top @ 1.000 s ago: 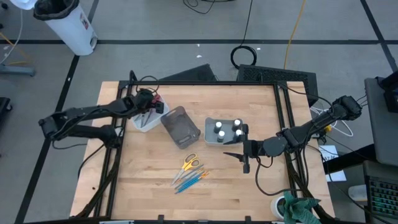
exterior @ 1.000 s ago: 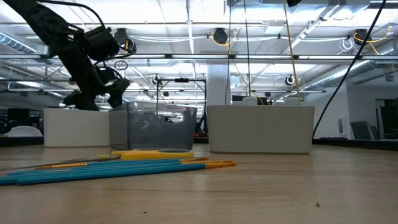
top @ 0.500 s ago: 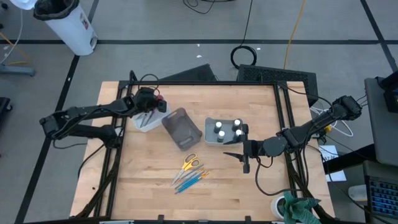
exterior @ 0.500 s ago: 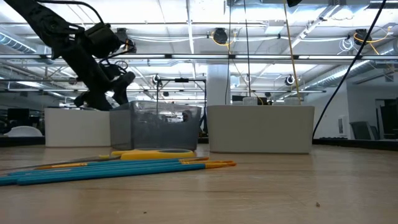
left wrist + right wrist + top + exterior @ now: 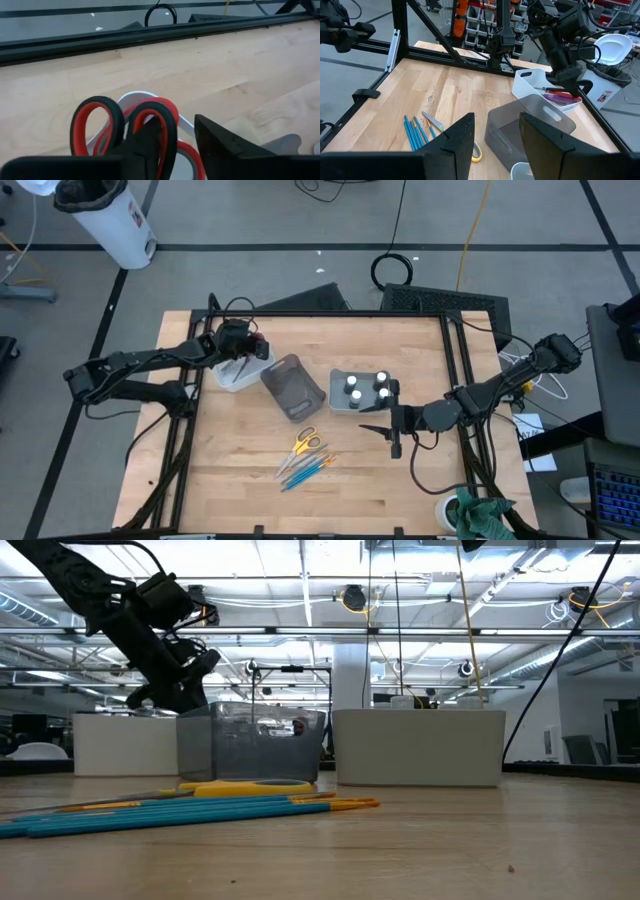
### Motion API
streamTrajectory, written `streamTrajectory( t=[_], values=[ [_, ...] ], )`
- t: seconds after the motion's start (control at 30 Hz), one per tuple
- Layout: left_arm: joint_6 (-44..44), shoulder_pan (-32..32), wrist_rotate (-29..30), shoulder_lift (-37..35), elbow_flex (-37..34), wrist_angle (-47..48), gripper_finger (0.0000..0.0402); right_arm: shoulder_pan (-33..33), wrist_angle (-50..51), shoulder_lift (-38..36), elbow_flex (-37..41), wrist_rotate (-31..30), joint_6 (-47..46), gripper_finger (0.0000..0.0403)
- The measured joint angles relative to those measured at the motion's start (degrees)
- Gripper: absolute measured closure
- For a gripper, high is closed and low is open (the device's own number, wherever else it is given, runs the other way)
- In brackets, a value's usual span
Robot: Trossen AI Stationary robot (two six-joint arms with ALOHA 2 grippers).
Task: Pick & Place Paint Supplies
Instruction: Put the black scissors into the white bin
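Red-handled scissors (image 5: pixel 97 122) stand in a white bin (image 5: pixel 230 376) at the table's far left, handles up against its rim (image 5: pixel 186 125). My left gripper (image 5: pixel 186 137) hovers at those handles, slanting down, its fingers a narrow gap apart. Yellow scissors (image 5: pixel 303 444) and several blue brushes (image 5: pixel 305 470) lie flat on the table toward the near edge. Tiny white-capped bottles (image 5: pixel 365 387) stand in another white bin (image 5: pixel 340 404). My right gripper (image 5: pixel 392 430) waits open, raised beside that bin. My left gripper: one finger (image 5: pixel 147 142) shows in front of a red handle loop (image 5: pixel 170 112), and red shows in the gap between the fingers. I cannot tell whether either finger touches the scissors.
A grey see-through bin (image 5: pixel 292 387) sits tilted between the two white bins, close to my left gripper. Black frame rails (image 5: pixel 180 450) run along the table's left and right edges. Bare wood lies at the near left and the far middle.
My left gripper has tipped up from pointing steeply down and shifted slightly toward the grey bin, still over the white bin. Its fingers have drawn closer together. The red scissors have stayed in the bin.
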State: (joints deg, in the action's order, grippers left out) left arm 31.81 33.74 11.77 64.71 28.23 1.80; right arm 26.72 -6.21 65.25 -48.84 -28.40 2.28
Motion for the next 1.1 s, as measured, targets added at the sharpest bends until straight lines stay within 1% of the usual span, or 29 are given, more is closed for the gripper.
streamTrajectory(
  t=[0.1,0.3,0.43,0.53,0.67,0.73,0.8,0.93,1.1],
  values=[
    [-0.4,0.0,-0.5,0.0,0.0,0.0,0.0302,0.0,0.5,0.0,0.0,0.0,0.0,0.0257],
    [-3.7,0.0,-5.6,0.0,0.0,-0.6,0.0348,0.0,0.5,0.0,0.0,0.0,-0.1,0.0257],
    [-5.6,0.0,-7.7,0.0,0.0,-0.6,0.0373,0.0,0.5,0.0,0.0,0.0,-0.1,0.0257],
    [-7.2,0.0,-8.1,0.0,0.0,-0.6,0.0372,0.0,0.5,0.0,0.0,0.0,-0.1,0.0257],
    [-9.9,0.0,-8.2,0.0,0.0,-0.5,0.0346,0.0,0.5,0.0,0.0,0.0,0.0,0.0257],
    [-10.5,0.0,-8.1,0.0,0.0,-0.5,0.0341,0.0,0.5,0.0,0.0,0.0,0.0,0.0257],
    [-10.6,0.0,-7.8,0.0,0.0,-0.5,0.0348,0.0,0.5,0.0,0.0,0.0,0.0,0.0257],
    [-11.8,0.0,-7.9,0.0,0.0,-0.5,0.0375,0.0,0.5,0.0,0.0,0.0,0.0,0.0257],
    [-11.9,0.0,-8.2,-1.7,0.0,-0.7,0.0375,0.0,0.5,0.0,0.0,0.0,0.0,0.0257]
  ],
)
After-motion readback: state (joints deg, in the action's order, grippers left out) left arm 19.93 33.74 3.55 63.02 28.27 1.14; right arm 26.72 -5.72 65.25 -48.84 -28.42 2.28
